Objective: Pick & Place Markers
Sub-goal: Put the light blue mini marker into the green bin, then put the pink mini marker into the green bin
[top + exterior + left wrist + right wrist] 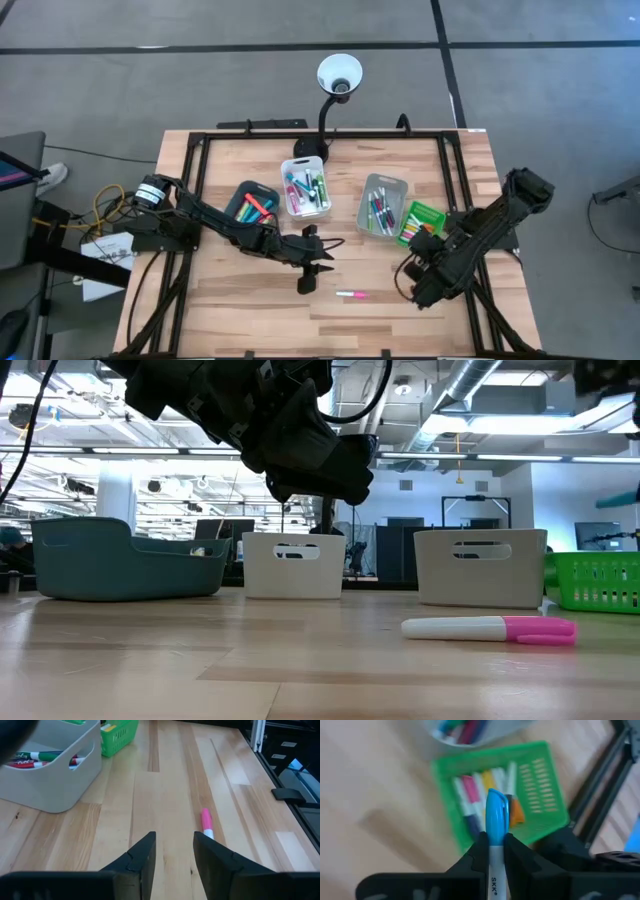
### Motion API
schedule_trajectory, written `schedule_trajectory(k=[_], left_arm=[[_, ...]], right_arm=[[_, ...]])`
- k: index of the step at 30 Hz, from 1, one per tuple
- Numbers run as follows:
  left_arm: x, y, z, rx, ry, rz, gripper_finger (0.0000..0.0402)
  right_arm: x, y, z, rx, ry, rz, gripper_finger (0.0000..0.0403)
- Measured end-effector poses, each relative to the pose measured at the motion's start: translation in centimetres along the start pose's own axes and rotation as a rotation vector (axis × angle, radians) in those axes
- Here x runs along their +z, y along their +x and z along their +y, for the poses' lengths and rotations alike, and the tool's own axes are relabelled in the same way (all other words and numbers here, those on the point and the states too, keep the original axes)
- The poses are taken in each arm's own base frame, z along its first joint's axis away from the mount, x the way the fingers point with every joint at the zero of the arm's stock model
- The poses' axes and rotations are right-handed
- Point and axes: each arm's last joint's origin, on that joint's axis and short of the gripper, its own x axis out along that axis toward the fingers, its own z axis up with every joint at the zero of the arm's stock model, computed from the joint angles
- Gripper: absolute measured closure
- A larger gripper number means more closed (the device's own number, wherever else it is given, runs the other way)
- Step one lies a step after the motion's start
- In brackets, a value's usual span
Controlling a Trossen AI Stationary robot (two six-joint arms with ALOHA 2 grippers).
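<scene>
1. While the right hand (495,851) is seen clamped on a blue-capped marker (496,822), its fingers are pressed against the white barrel and the cap points forward, out past the fingertips.
2. Directly beyond that cap the green bin (540,775) is seen in the right wrist view, already holding several markers laid side by side; in the high view the same bin (424,214) sits at the desk's right, just beside the right hand (428,246).
3. The relation on which the coming move is judged to turn is this: the bin lies straight ahead of the held marker, along its long axis, so a short advance and a release would probably suffice.
4. The left hand (174,851) is held with its fingers apart, clamped on nothing, above bare desk (150,800) near the middle.
5. A pink-capped marker (206,823) lies loose on the desk just ahead of the left hand and slightly to one side, its long axis running roughly away from the fingers in the left wrist view.
6. In the high view that marker (351,295) lies across the desk near the front edge, nearer the left hand (308,281) than the right, so the left arm is judged the likelier one to take it.
7. Further markers are stored in the teal bin (240,195), the white bin (297,165) and the grey bin (392,183) farther back.
</scene>
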Motion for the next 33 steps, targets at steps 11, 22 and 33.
schedule_trajectory(k=[11, 22, 33], left_arm=[[0.1, 0.0, 0.0, -0.004, -0.002, -0.014, 0.0275], [0.0, -0.1, -0.7, -0.11, 0.009, 0.006, 0.0275], [-1.2, 0.2, -2.7, -0.156, 0.046, 0.032, 0.0275]], right_arm=[[-0.1, 5.9, -1.9, 0.14, 0.071, -0.068, 0.0365], [1.4, 7.8, -2.5, 0.121, 0.065, -0.014, 0.0319], [2.7, 7.0, -2.4, 0.174, 0.107, 0.153, 0.0217]])
